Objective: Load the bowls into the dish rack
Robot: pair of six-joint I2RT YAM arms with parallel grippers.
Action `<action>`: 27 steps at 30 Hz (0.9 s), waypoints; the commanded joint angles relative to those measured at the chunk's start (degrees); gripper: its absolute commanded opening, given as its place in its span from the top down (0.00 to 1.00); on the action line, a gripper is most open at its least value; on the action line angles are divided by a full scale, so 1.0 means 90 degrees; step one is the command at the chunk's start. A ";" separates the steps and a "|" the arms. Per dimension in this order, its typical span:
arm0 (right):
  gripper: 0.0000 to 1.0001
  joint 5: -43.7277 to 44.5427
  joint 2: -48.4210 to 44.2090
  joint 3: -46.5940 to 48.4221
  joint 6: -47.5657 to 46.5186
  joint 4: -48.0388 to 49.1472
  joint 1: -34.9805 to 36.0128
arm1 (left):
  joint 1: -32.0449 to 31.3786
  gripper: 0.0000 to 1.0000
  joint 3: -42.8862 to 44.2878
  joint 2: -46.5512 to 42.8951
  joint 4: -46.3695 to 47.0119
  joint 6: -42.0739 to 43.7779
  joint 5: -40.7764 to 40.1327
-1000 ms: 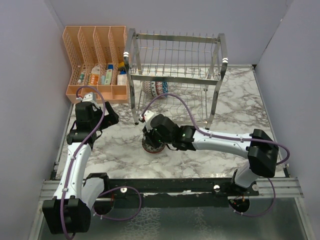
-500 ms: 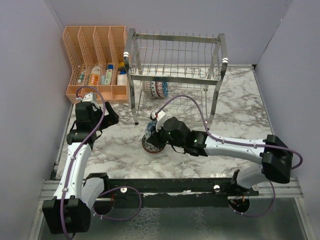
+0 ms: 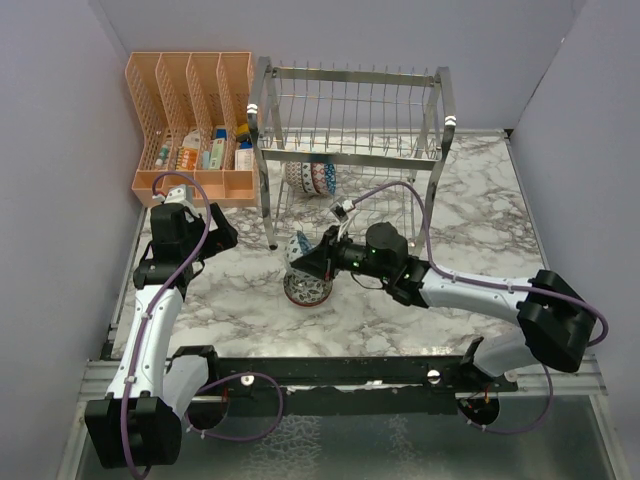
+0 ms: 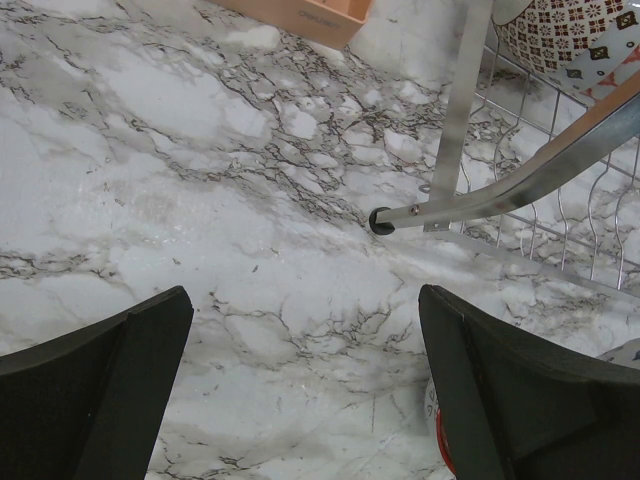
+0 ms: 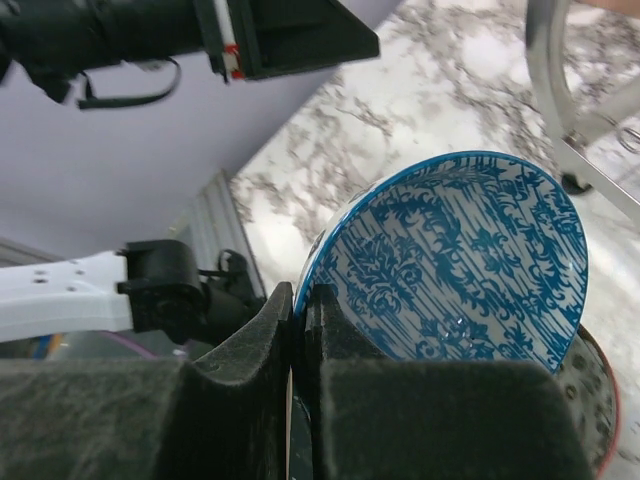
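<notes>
My right gripper (image 3: 318, 261) is shut on the rim of a blue-patterned bowl (image 3: 300, 248) and holds it tilted on edge above the table, just in front of the dish rack (image 3: 350, 150). The right wrist view shows the fingers (image 5: 345, 335) pinching the bowl's rim (image 5: 460, 255). A reddish-pink bowl (image 3: 307, 289) sits on the table right below; its edge also shows in the right wrist view (image 5: 592, 400). Two more bowls (image 3: 310, 177) stand on the rack's lower tier. My left gripper (image 3: 222, 238) is open and empty, left of the rack's front leg (image 4: 455, 120).
An orange mesh organiser (image 3: 190, 125) with small packets stands at the back left, beside the rack. Grey walls close in the left and right sides. A patterned bowl in the rack (image 4: 570, 35) shows at the top right of the left wrist view.
My right gripper has lifted the blue bowl off the reddish bowl, tilted it upright, and its wrist has swung to the right. The left arm has not moved.
</notes>
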 commanded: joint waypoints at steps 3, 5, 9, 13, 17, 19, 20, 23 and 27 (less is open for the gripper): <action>0.99 -0.1381 0.0523 0.0041 0.1438 0.2377 -0.0572 | 0.0042 0.01 0.0018 -0.0107 0.0131 0.0009 0.0136; 0.99 -0.1437 0.0652 0.0095 0.1621 0.2620 -0.0642 | 0.0037 0.01 0.0017 -0.0110 0.0127 0.0010 0.0141; 0.99 -0.1224 0.0821 0.0189 0.1868 0.2756 -0.0672 | 0.0038 0.01 0.0016 -0.0098 0.0133 0.0003 0.0150; 0.99 -0.1017 0.1104 0.0386 0.2062 0.2920 -0.0757 | 0.0031 0.01 0.0017 -0.0100 0.0133 0.0011 0.0162; 0.99 -0.0787 0.1429 0.0568 0.2156 0.3279 -0.0906 | 0.0042 0.01 0.0019 -0.0121 0.0118 0.0012 0.0162; 0.99 -0.0612 0.1581 0.0579 0.2201 0.3599 -0.1000 | 0.0037 0.01 0.0019 -0.0134 0.0124 0.0018 0.0171; 0.99 -0.0547 0.1658 0.0609 0.2249 0.3699 -0.1046 | 0.0037 0.01 0.0016 -0.0144 0.0121 0.0012 0.0172; 0.99 -0.0296 0.1883 0.0830 0.2280 0.3806 -0.1108 | 0.0037 0.01 0.0017 -0.0146 0.0123 0.0006 0.0172; 0.99 0.0187 0.2101 0.1019 0.2218 0.3895 -0.1121 | 0.0036 0.01 0.0016 -0.0155 0.0128 0.0010 0.0186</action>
